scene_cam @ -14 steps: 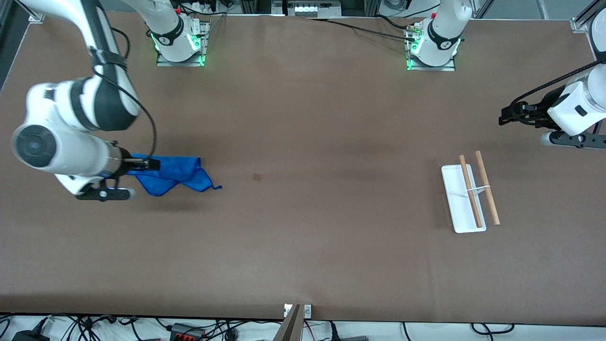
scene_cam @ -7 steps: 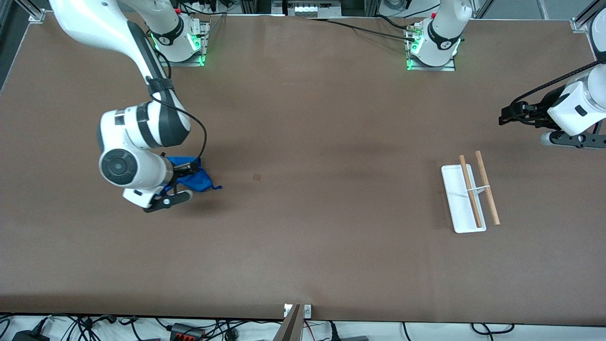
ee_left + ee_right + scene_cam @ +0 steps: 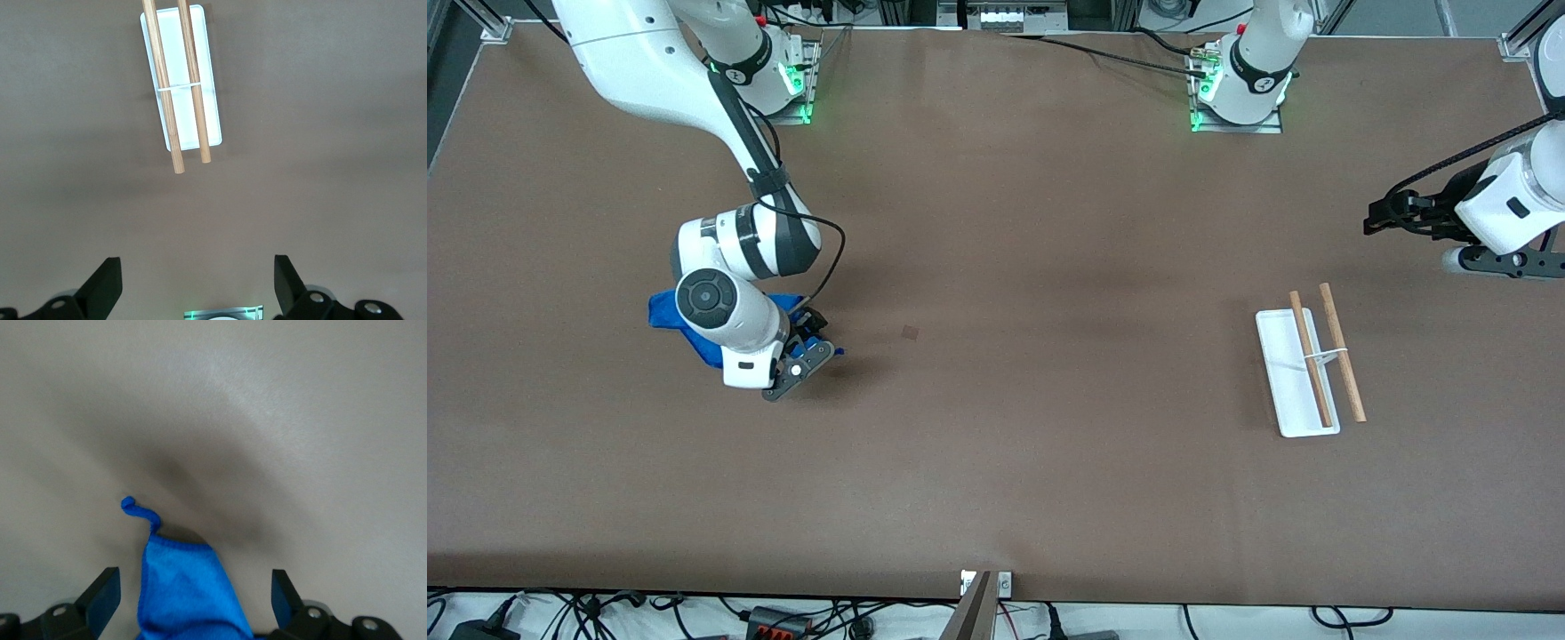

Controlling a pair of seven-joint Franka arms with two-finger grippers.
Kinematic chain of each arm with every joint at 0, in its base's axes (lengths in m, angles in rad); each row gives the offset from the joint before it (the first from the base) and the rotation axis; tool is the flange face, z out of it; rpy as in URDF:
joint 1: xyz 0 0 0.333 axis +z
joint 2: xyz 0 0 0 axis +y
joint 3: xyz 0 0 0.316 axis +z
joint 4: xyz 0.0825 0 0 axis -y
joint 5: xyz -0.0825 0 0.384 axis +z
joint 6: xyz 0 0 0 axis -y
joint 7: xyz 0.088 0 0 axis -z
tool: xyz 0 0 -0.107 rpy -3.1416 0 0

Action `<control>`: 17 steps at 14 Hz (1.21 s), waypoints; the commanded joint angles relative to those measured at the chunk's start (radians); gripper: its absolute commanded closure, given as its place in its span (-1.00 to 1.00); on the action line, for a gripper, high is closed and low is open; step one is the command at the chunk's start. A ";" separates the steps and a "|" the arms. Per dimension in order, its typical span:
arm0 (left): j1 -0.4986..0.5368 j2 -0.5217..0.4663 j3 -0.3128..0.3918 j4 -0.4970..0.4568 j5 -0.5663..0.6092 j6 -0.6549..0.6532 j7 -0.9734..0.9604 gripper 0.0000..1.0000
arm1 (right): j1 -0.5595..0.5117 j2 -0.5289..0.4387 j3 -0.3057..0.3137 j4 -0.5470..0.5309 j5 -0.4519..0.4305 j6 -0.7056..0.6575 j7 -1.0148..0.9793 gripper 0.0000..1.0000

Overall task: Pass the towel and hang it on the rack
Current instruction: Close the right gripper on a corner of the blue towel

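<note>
The blue towel (image 3: 663,313) lies crumpled on the table toward the right arm's end, mostly covered by the right arm's wrist. My right gripper (image 3: 811,336) is low over its corner, open. In the right wrist view that towel corner (image 3: 183,587) lies between the spread fingertips of the right gripper (image 3: 193,597), and its thin loop (image 3: 137,509) curls out onto the table. The rack (image 3: 1280,373) stands toward the left arm's end, with two wooden rods (image 3: 1343,356) over a white tray. My left gripper (image 3: 1385,216) waits open above the table beside the rack (image 3: 210,100); the left gripper (image 3: 197,283) holds nothing.
A small dark square mark (image 3: 910,332) sits on the brown table between towel and rack. The arm bases (image 3: 765,84) (image 3: 1240,89) stand along the edge farthest from the front camera. Cables and a post (image 3: 974,604) line the nearest edge.
The right arm has swung across the towel toward its looped corner, turned its wrist and come lower. The towel lies as before. The left arm has not moved.
</note>
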 commanded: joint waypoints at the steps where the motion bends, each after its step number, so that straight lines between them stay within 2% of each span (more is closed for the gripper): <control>1: 0.003 -0.010 0.001 0.005 0.001 -0.016 0.018 -1.00 | 0.010 -0.032 -0.002 -0.069 0.004 0.041 -0.051 -0.96; 4: 0.004 -0.008 0.001 0.005 0.001 -0.016 0.018 -1.00 | 0.037 -0.018 0.004 -0.080 0.004 0.095 -0.074 -0.77; 8: 0.004 -0.010 0.001 0.005 0.001 -0.016 0.018 -1.00 | 0.012 0.028 0.002 -0.080 0.004 0.176 -0.173 -0.74; 11: 0.004 -0.008 0.001 0.005 0.001 -0.016 0.018 -1.00 | 0.012 0.022 0.002 -0.083 0.004 0.158 -0.178 -0.70; 14: 0.004 -0.010 0.001 0.005 0.001 -0.016 0.018 -1.00 | 0.009 0.026 0.002 -0.085 0.004 0.155 -0.212 -0.51; 15: 0.004 -0.008 0.001 0.005 0.001 -0.016 0.018 -1.00 | 0.009 0.029 0.002 -0.085 0.004 0.155 -0.221 -0.36; 16: 0.004 -0.008 0.001 0.005 0.001 -0.016 0.018 -1.00 | 0.009 0.029 0.002 -0.086 0.004 0.155 -0.223 -0.12; 17: 0.004 -0.008 0.001 0.005 0.001 -0.016 0.018 -1.00 | 0.009 0.029 0.002 -0.085 0.005 0.155 -0.221 0.23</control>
